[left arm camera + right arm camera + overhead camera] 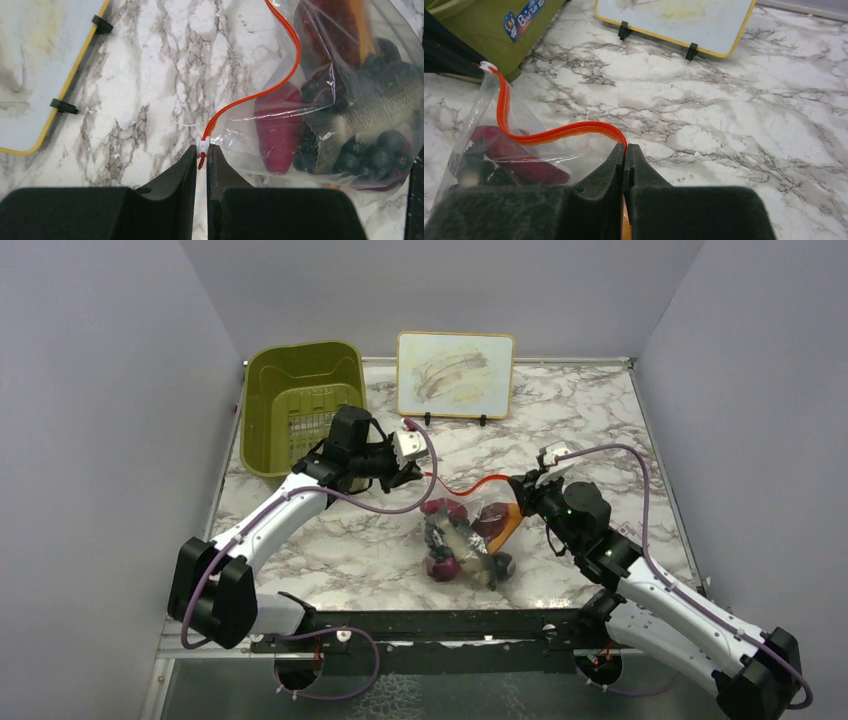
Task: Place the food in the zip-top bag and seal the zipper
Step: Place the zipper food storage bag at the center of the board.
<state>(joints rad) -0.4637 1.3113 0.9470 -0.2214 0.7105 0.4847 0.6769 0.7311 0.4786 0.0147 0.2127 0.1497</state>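
The clear zip-top bag (465, 540) hangs from both grippers over mid-table, holding the food: a hot dog (345, 25), dark grapes (370, 155), a pink-purple piece (280, 130) and a grey piece (380, 107). Its orange-red zipper (480, 483) hangs in a slack curve between both grippers. My left gripper (202, 150) is shut on the white slider (202, 144) at the zipper's left end. At the zipper's other end (564, 131), my right gripper (626, 147) is shut on the strip. In the top view the left gripper (415, 472) and right gripper (520, 485) face each other across the bag's mouth.
An olive-green bin (300, 405) stands at the back left, close behind the left arm. A yellow-framed whiteboard (455, 373) leans on black feet at the back middle. Walls close in the marble table (600, 420) on three sides.
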